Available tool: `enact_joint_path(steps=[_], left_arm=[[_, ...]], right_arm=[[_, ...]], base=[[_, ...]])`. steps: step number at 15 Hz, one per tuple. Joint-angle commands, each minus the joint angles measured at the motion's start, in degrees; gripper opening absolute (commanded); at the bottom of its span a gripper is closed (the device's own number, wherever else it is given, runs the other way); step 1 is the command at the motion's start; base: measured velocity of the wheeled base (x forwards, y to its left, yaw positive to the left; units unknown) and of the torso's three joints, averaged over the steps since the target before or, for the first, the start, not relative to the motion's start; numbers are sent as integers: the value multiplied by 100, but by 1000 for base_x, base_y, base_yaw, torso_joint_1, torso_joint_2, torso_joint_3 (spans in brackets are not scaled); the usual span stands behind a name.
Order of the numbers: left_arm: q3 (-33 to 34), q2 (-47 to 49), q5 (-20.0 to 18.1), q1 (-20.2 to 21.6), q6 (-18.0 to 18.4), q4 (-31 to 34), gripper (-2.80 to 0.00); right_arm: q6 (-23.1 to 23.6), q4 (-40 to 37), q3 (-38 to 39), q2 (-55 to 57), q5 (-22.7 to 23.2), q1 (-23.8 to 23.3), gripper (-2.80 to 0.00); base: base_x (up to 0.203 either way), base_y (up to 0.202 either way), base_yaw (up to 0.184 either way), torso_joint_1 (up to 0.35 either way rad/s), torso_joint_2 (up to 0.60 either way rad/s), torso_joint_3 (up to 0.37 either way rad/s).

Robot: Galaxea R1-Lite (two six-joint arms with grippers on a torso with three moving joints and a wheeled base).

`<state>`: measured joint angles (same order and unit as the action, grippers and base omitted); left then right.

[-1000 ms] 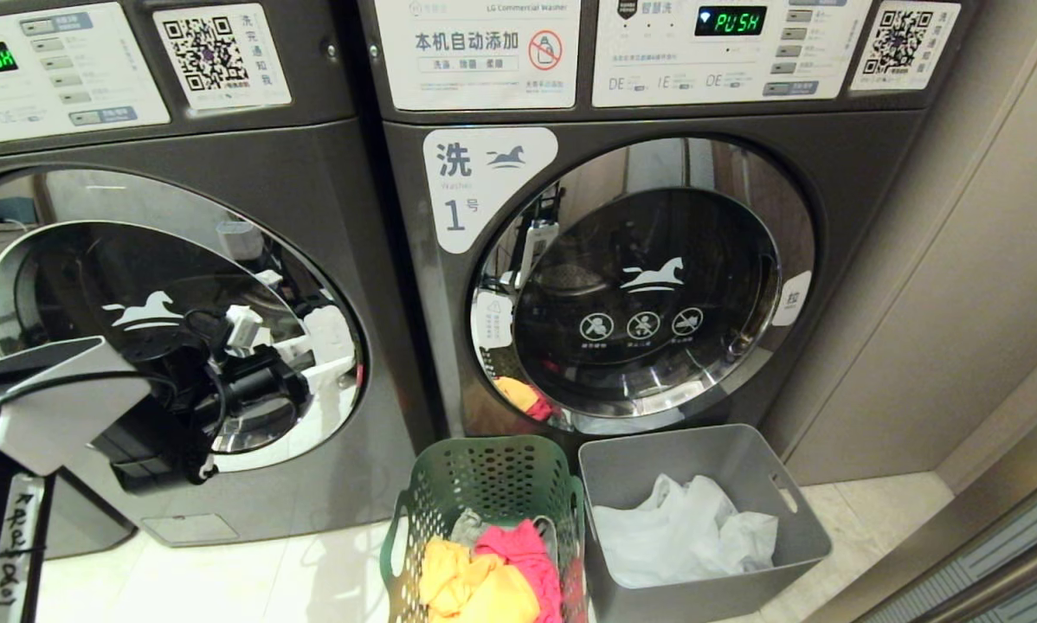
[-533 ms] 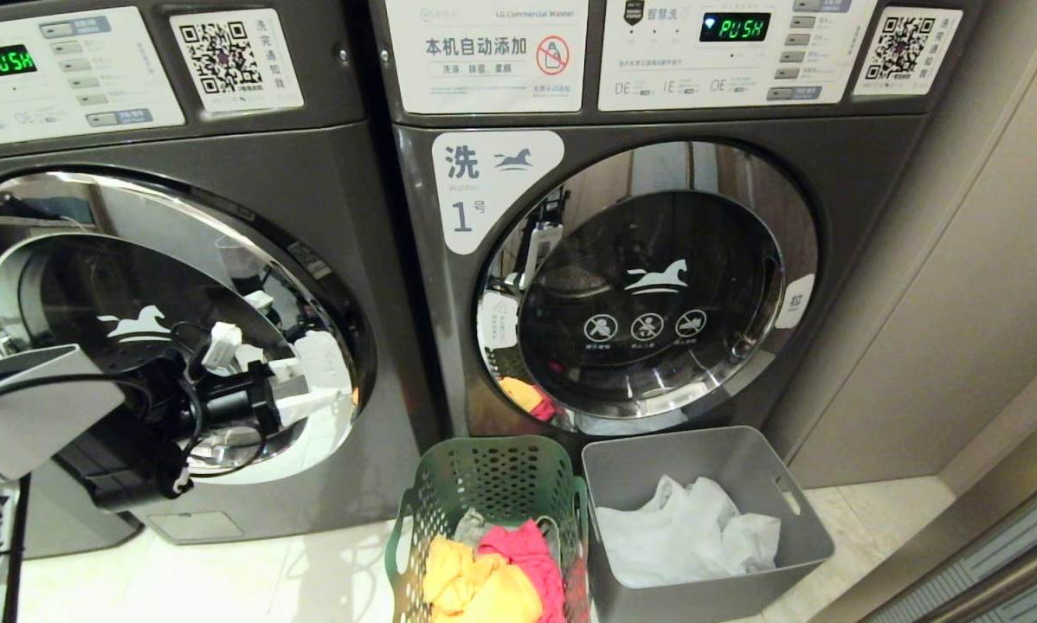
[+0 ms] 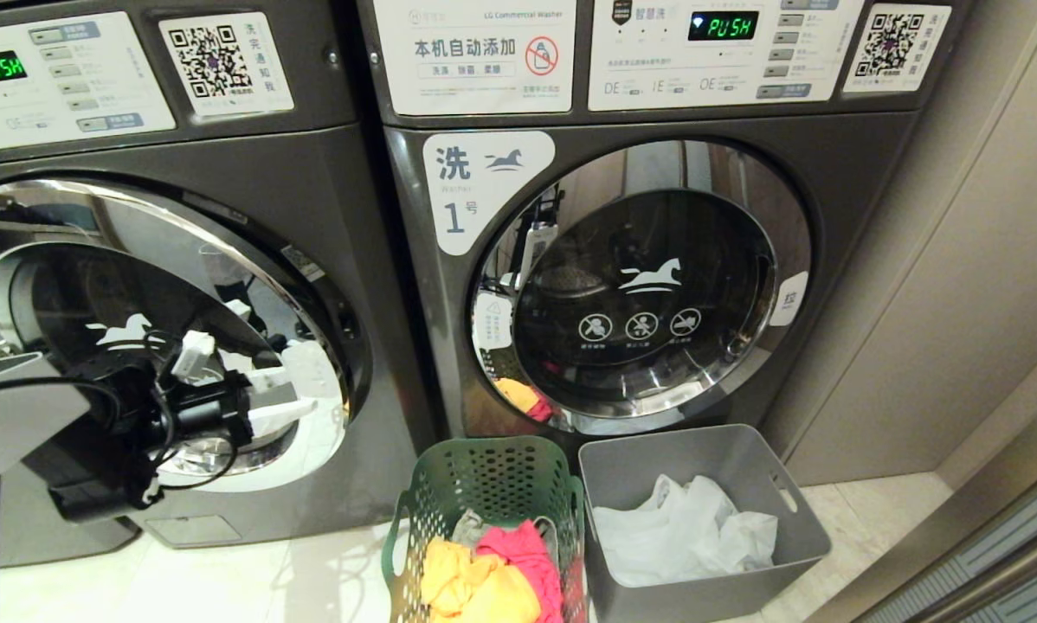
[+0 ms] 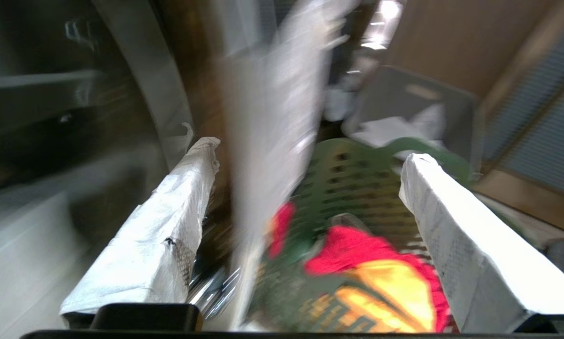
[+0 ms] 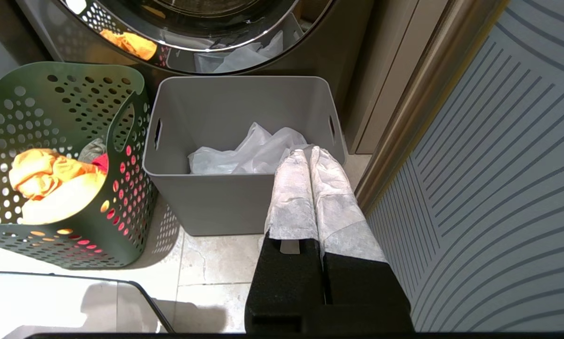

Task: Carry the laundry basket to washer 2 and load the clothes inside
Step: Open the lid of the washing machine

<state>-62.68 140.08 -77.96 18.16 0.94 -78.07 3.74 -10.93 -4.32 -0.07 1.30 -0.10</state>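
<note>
The green perforated laundry basket (image 3: 484,480) stands on the floor below washer 1 (image 3: 847,164), holding yellow and pink clothes (image 3: 484,580). The washer to its left (image 3: 250,160) shows no number; its round door (image 3: 129,285) seems slightly ajar at its right edge. My left gripper (image 3: 306,389) hangs open at that door edge, nothing gripped. In the blurred left wrist view, the gripper (image 4: 312,155) has a pale strip running between its fingers, with the basket (image 4: 357,174) and clothes (image 4: 385,278) beyond. My right gripper (image 5: 309,153) is shut and empty, parked low by the grey bin.
A grey plastic bin (image 3: 743,459) with white crumpled material (image 3: 683,528) sits against the basket's right side (image 5: 75,99). A beige wall panel (image 3: 960,285) and a striped sliding panel (image 5: 498,188) close off the right. Pale floor tiles (image 3: 293,580) lie in front of the left washer.
My left gripper has moved left and slightly down across the left washer's door, still open. The door's right edge has come a little away from the machine front. The view has jittered slightly.
</note>
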Motion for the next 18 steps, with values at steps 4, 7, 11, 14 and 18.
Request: enact_joint_path(steps=[4,7,11,14,18], left_arm=[[7,-1,9,774,117,-59,0],[512,-603,-67,988,119,-59,0],[1861,-3120,-38,1533,-83,68,0],[2373,-5673,231,2990,-940,446,0],[1043,-8024,2034,5035,-3908,924,0]], right_arm=[[4,-5,1,7,1,1,-280],[4,-5,1,5,1,1,-280],[4,-5,1,-1,1,1,-280],[4,-5,1,7,1,1,-280],[4,-5,1,7,1,1,-280]], base=[[0,0,0,0,0,0],[0,0,0,0,0,0],[0,0,0,0,0,0],[0,0,0,0,0,0],[0,0,0,0,0,0]])
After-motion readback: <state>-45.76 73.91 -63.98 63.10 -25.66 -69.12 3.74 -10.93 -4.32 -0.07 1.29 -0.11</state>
